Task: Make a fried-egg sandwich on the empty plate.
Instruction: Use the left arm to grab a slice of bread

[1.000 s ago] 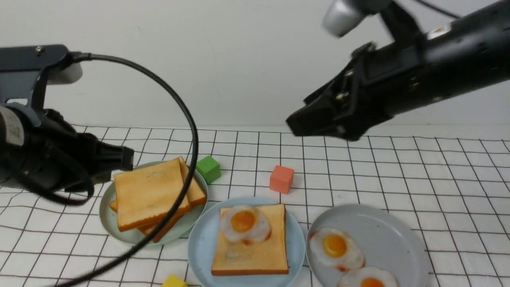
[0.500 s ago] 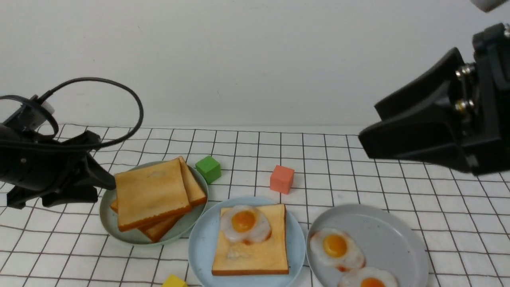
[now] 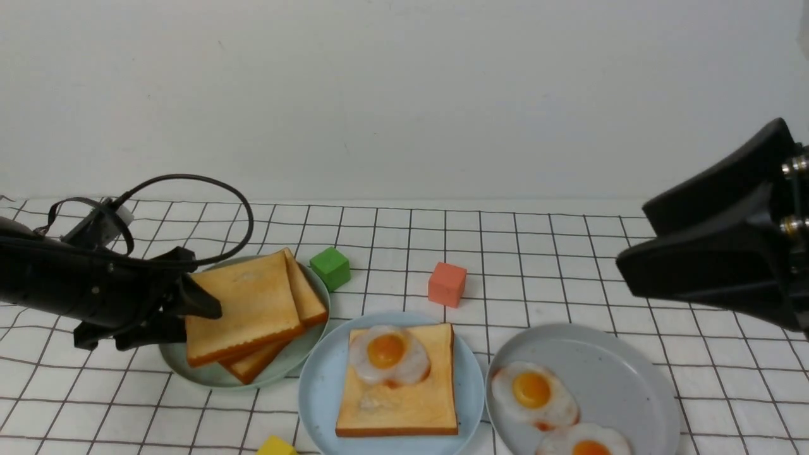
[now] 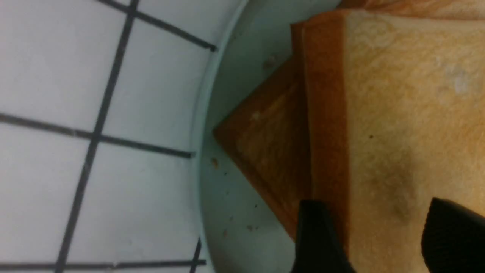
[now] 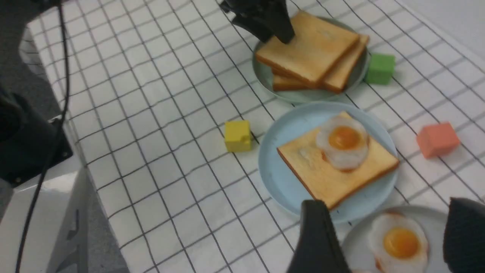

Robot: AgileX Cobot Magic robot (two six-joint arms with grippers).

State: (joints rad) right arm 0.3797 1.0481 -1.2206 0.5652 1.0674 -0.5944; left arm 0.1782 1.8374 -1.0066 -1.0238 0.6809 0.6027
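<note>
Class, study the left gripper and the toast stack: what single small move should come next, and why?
Probably close the left gripper on the top toast slice. Its jaws stand open astride that slice's edge, one finger over the top face and one at the crust. The light blue plate holds a bottom slice with an egg on it and no slice on top.
</note>
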